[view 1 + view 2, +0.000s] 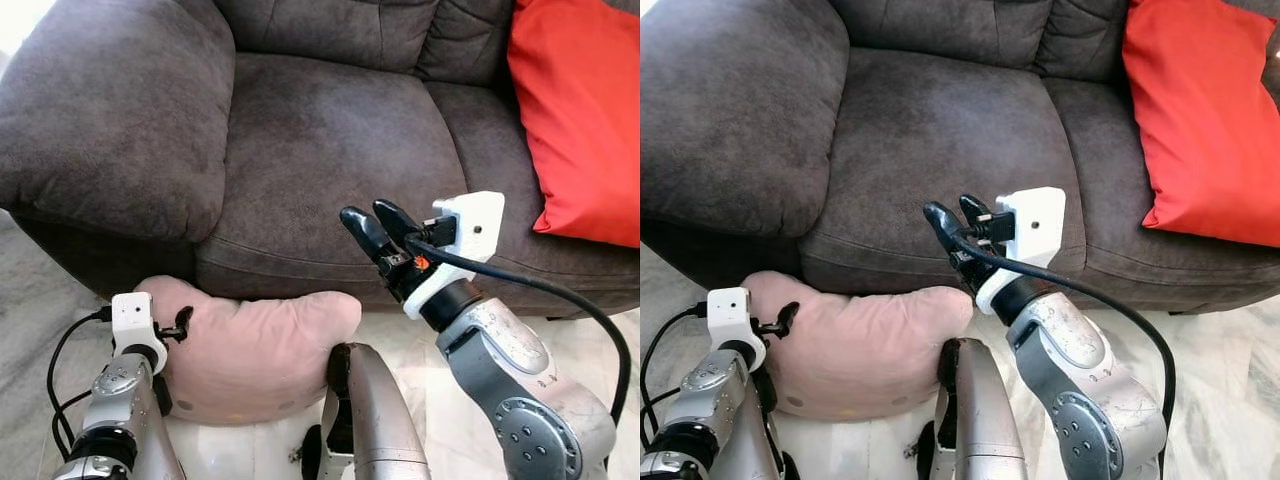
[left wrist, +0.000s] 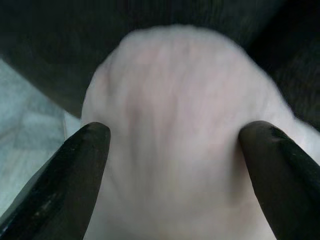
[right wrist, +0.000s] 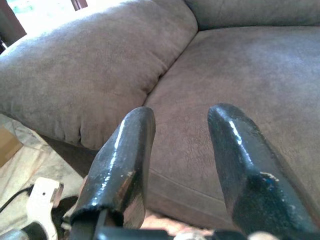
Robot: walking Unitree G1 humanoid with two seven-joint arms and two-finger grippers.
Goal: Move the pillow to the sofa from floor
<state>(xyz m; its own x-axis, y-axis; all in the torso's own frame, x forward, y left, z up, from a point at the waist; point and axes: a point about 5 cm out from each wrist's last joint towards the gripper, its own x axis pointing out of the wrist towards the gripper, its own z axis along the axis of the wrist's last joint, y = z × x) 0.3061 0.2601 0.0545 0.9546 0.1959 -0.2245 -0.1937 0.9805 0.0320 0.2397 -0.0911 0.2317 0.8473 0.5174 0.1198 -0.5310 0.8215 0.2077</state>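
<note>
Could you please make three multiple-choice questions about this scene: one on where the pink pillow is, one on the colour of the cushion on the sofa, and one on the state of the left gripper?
1. Where does the pink pillow lie?
A. On the sofa seat
B. On the floor, against the front of the sofa
C. On the armrest

2. What colour is the cushion on the sofa?
A. Blue
B. Red
C. Green

3. How does the left gripper stand?
A. Open, one finger at each side of the pillow
B. Shut on the cushion
C. Shut with nothing in it

Answers: 1 B, the pillow is below the seat edge on the pale floor. 2 B, it shows bright red at the sofa's right end. 3 A, the left wrist view shows both fingers spread wide with the pillow between them.
</note>
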